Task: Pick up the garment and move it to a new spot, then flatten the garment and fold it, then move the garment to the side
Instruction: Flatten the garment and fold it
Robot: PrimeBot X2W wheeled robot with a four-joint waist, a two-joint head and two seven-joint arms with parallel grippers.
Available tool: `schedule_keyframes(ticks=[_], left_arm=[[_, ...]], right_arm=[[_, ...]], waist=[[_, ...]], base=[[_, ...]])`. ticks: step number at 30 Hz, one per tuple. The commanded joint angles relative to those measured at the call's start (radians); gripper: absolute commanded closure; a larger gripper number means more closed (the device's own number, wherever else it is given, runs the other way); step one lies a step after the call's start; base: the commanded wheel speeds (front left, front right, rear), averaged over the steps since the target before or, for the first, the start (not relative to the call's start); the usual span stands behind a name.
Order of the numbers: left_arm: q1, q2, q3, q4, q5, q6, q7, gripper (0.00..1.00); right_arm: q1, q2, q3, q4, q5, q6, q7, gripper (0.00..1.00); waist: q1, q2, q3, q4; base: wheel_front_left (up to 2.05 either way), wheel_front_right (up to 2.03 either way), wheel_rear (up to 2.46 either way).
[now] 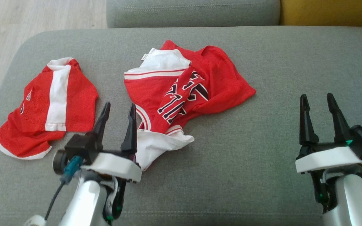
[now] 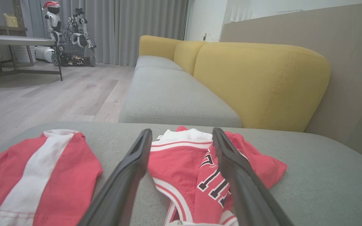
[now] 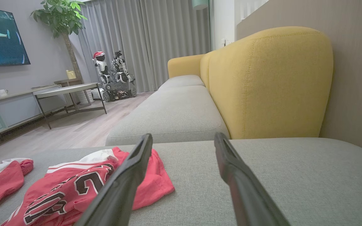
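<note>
The left hand [image 1: 120,105] and right hand [image 1: 316,95] (both spread, empty) hover by two red garments [image 1: 200,91] [image 1: 74,103].

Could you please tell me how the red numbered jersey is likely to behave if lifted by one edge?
The jersey would probably hang limp and unfold, since it lies in soft, overlapping folds. Its thin mesh looks light. It may cling slightly to the woven grey cushion rather than slide.

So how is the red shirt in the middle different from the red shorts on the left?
The shirt has big black-and-white letters; the shorts have one wide white stripe. The shirt is bunched up; the shorts lie flatter. Both are red and white, on the grey cushion.
</note>
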Motion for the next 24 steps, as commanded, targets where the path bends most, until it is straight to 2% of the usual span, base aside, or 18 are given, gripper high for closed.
schedule_keyframes(ticks=[1,10,15,19,24], left_arm=[[-0.011,0.003,0.033,-0.04,-0.009,-0.001,-0.006,0.0],[0.011,0.002,0.004,-0.064,-0.051,0.014,-0.006,0.0],[-0.01,0.002,-0.01,-0.079,-0.066,0.023,-0.006,0.0],[-0.027,0.002,-0.027,-0.086,-0.082,0.027,-0.006,0.0],[-0.053,0.002,-0.061,-0.097,-0.105,0.035,-0.006,0.0]], right_arm=[[-0.024,-0.002,0.024,-0.039,0.007,0.008,-0.004,0.0],[-0.029,-0.002,0.027,-0.053,-0.005,0.008,0.011,0.0],[-0.086,-0.003,0.079,-0.053,-0.034,0.008,0.056,0.0],[-0.176,-0.035,0.128,-0.004,-0.022,0.008,0.133,0.0],[-0.32,-0.108,0.19,0.118,0.022,0.008,0.223,0.0]], waist=[[0.0,-0.0001,0.0,-0.001],[0.0,-0.0001,0.027,0.007],[0.0,-0.0001,0.066,0.033],[0.0,-0.0001,0.104,0.062],[0.0,-0.0001,0.157,0.105]], base=[[0.0,0.0,0.0],[0.0,0.0,0.0],[0.0,0.0,0.0],[0.0,0.0,0.0],[0.0,0.0,0.0]])
